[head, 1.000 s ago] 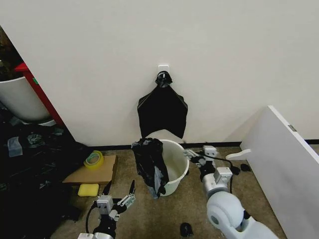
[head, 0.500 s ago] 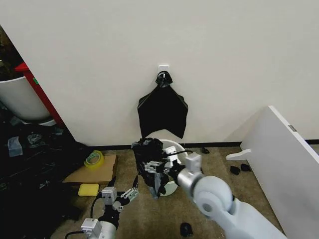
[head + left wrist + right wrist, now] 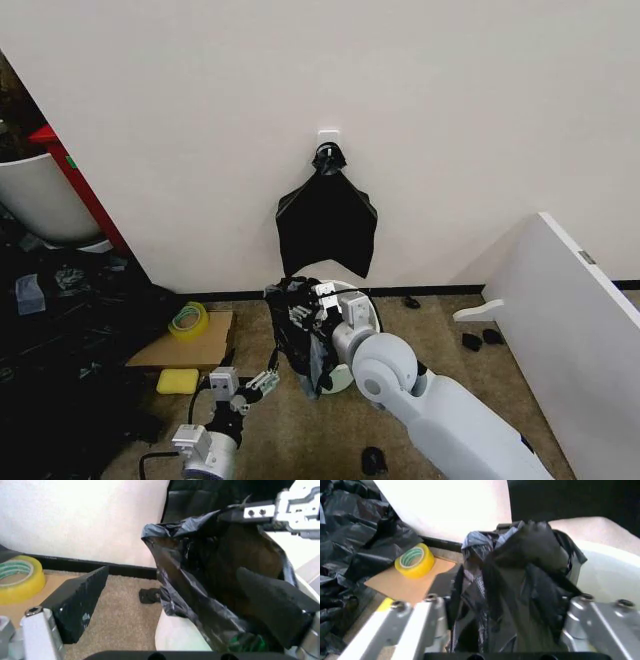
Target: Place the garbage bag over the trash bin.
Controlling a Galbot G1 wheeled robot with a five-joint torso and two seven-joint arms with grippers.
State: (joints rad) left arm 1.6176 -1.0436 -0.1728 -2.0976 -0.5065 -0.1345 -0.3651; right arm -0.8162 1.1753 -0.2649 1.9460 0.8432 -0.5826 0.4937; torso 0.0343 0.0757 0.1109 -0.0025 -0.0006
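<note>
Half the trash bin [image 3: 352, 345] behind garbage bag [image 3: 300, 330].

Looks like a storeroom or workshop corner. Bare white wall [image 3: 450, 120], carpet [image 3: 440, 330], black plastic heap [image 3: 60, 330], tape roll [image 3: 188, 321] on cardboard [image 3: 185, 347], loose white board [image 3: 575, 320].

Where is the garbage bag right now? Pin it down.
In the head view the garbage bag hangs bunched over the left rim of the trash bin, at centre floor below the wall hook, with the right gripper straddling it.

Glossy white rounded arm shells, grey joints, black cables, silver screwed claw [image 3: 318, 312] brackets, black finger pads [image 3: 75, 602]
</note>
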